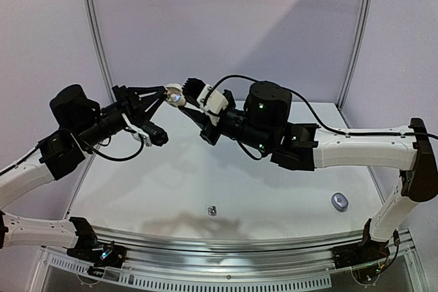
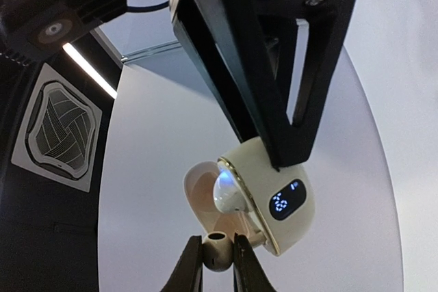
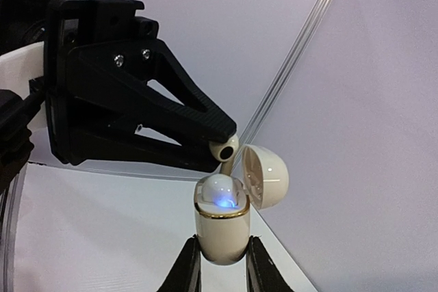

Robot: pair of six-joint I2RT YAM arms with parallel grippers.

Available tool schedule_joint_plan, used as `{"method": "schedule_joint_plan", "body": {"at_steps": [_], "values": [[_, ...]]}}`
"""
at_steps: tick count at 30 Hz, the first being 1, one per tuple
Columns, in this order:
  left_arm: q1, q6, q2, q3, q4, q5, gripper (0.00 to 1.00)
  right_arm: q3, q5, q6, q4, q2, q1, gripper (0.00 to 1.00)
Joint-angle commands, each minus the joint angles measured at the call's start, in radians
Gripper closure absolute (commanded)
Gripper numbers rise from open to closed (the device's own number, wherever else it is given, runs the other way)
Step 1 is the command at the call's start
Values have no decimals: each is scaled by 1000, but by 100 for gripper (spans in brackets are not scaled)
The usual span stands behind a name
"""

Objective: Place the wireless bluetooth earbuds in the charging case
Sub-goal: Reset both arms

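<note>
Pinching a half-hidden earbud (image 2: 217, 251), left claw (image 2: 217, 262) faces right claw (image 3: 221, 254) gripping charging case (image 3: 220, 223).

A white glossy table (image 1: 137, 189) fills the middle, its sheen throwing back dim shapes. A metal rail (image 1: 226, 243) runs along its edge at 6 o'clock. Pale lilac wall panels (image 1: 226, 18) close it in from 9 round through 12 to 3 o'clock. They are joined by a slim metal post (image 1: 96, 32) at 11 o'clock and a second post (image 1: 359, 32) at 1 o'clock. A slanting shadow crosses the back panel. Overhead, the dark ceiling carries a bright strip light (image 2: 89, 70) and a square swirl-patterned vent (image 2: 61, 128).
</note>
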Motion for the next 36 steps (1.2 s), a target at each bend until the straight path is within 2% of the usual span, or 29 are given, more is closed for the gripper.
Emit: {"method": "schedule_joint_plan", "body": {"at_steps": [1, 8, 15, 25, 34, 36], "values": [[-18, -66, 0, -6, -1, 12, 100, -24, 15, 25, 82, -16, 15, 100], [-18, -124, 0, 32, -83, 26, 100, -34, 8, 35, 102, -23, 14, 100], [-18, -112, 3, 47, -120, 40, 100, -34, 9, 32, 109, -26, 14, 100], [-21, -121, 9, 36, -68, 52, 100, -28, 61, 52, 139, -12, 14, 100], [-21, -108, 9, 24, -33, -22, 100, -43, 54, 60, 139, -15, 14, 100], [-21, -91, 21, 17, 26, -57, 100, -42, 47, 61, 138, -15, 12, 100]]}}
